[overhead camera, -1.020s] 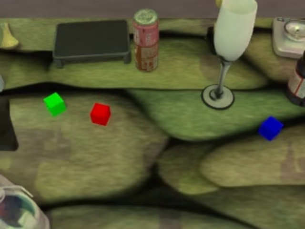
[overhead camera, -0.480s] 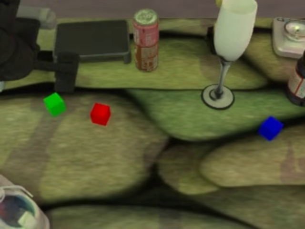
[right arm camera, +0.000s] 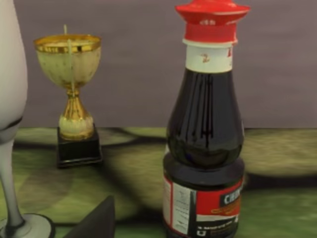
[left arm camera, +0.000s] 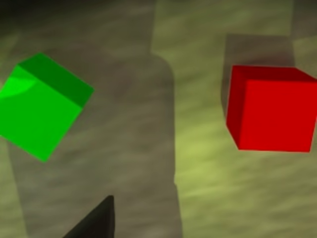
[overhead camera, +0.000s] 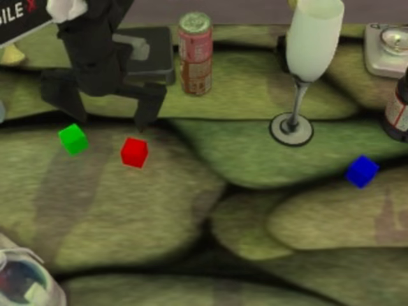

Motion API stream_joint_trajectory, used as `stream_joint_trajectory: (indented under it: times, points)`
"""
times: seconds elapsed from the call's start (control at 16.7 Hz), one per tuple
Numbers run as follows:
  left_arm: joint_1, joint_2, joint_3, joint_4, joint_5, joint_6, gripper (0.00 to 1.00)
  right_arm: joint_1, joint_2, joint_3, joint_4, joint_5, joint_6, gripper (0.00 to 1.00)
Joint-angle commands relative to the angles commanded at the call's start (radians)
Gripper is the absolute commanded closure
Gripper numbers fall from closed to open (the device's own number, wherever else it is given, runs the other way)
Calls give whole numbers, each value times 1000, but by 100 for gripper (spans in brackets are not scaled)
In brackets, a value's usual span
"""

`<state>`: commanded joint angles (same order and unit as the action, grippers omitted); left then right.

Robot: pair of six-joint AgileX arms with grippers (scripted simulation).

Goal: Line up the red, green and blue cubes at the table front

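Left gripper (overhead camera: pixel 102 108) spread open above green cube (overhead camera: pixel 73 138) and red cube (overhead camera: pixel 134 152); risk: fingertip (overhead camera: pixel 145 115) clipping red cube on descent, knocking it askew

"ILE X" on left arm (overhead camera: pixel 19 16), "2" on bottle neck (right arm camera: pixel 208 58)

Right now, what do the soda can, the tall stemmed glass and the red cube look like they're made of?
Soda can: likely thin metal, with a silvery top and printed wall. Tall stemmed glass: probably glass, its stem opaque grey, milky white bowl. Red cube: matte, flat colour, perhaps plastic or painted wood.
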<state>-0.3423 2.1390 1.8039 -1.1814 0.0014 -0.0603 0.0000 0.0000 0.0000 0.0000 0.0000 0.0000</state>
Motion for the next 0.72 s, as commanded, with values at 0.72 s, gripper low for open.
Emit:
stream_joint_trajectory:
  times: [0.72]
  points:
    - [-17, 123, 78, -13, 2, -1, 0, 0, 0, 0, 0, 0, 0, 0]
